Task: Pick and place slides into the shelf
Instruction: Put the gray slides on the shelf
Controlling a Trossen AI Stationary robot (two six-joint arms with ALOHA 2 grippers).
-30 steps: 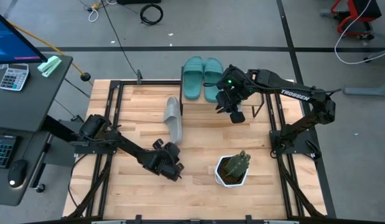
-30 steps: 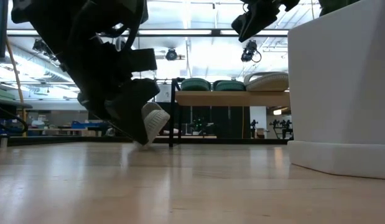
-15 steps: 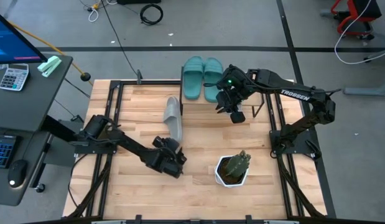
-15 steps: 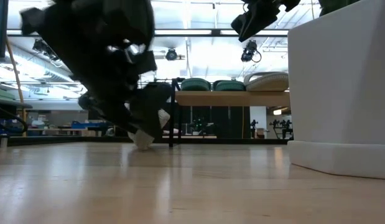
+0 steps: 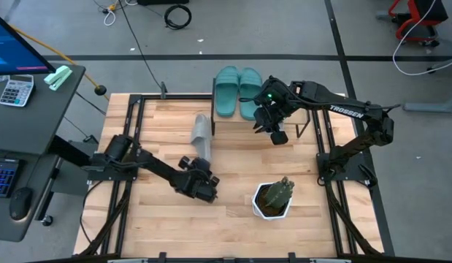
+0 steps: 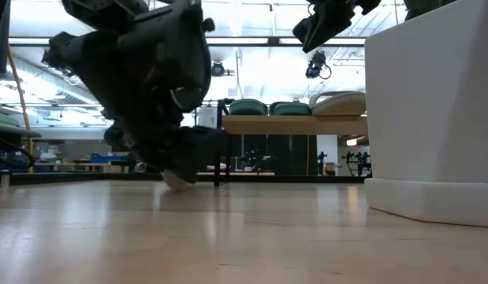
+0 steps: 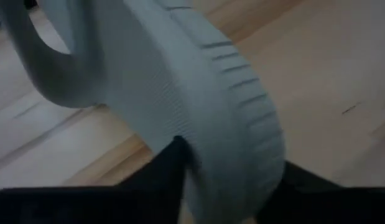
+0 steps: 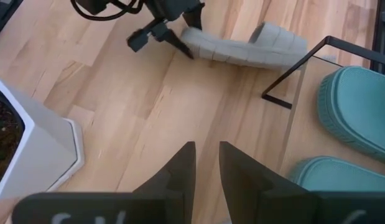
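1 grey slide [image 7: 198, 106]: my left wrist view shows left gripper [image 5: 201, 183] fingers [image 7: 161, 171] straddling its heel, while right gripper [image 8: 206, 168], nearly closed, holds nothing.

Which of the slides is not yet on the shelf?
The grey slide lying on the table left of the shelf, with the left tool at its near end. The two teal slides and another grey one already rest on the shelf.
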